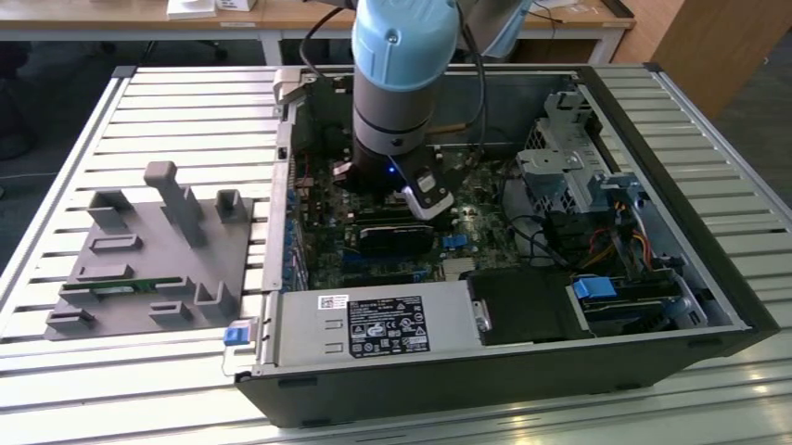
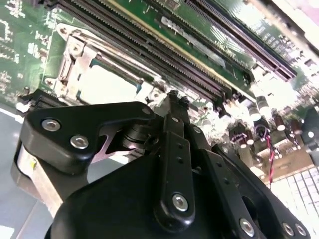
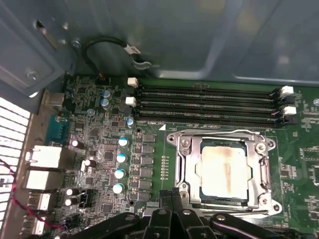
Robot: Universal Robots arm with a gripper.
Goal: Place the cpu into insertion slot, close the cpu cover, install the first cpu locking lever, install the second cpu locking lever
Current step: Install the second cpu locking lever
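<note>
On the green board, tan-stained cpu (image 3: pixel 223 171) seemingly sits under cpu cover (image 3: pixel 261 172).

Exterior view looked down from high and well back, taking in the whole open case (image 1: pixel 644 306), the arm (image 1: pixel 396 83) inside it and the slatted table (image 1: pixel 161 111) around. Both wrist views sat close over the board (image 3: pixel 99 144), w/ black gripper parts in the foreground. First wrist view faced nearly straight down; second wrist view looked low and steeply slanted. Both wrist views shared the cpu (image 3: pixel 223 172) (image 2: pixel 107 84), the cover (image 3: pixel 182 149) (image 2: pixel 70 69) and the memory slots (image 3: pixel 204 102) (image 2: pixel 149 45).
</note>
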